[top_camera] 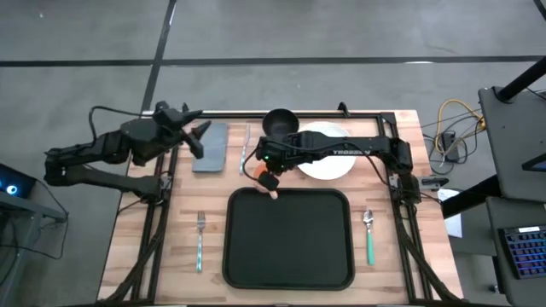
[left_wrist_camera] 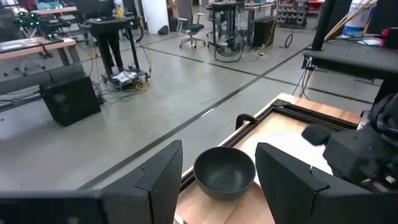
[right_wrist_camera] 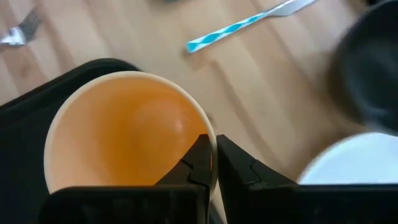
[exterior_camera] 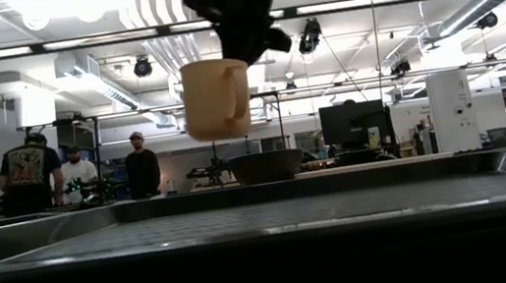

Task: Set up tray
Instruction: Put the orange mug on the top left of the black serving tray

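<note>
Carrying the cup with my right tool, fingers pinched shut on its rim, one inside and one outside. The cup hangs clear above the far edge of the tray, near its far-left part; the low view shows it lifted well off the surface. The tray lies on the worktop at the near middle, with nothing resting on it. My left tool waits at the far left, fingers partly open, holding nothing, facing the bowl.

Step in hand: placing the cup on the tray. Next move, as I judge it: carry slightly nearer, lower until the base sits flat, then release.
</note>
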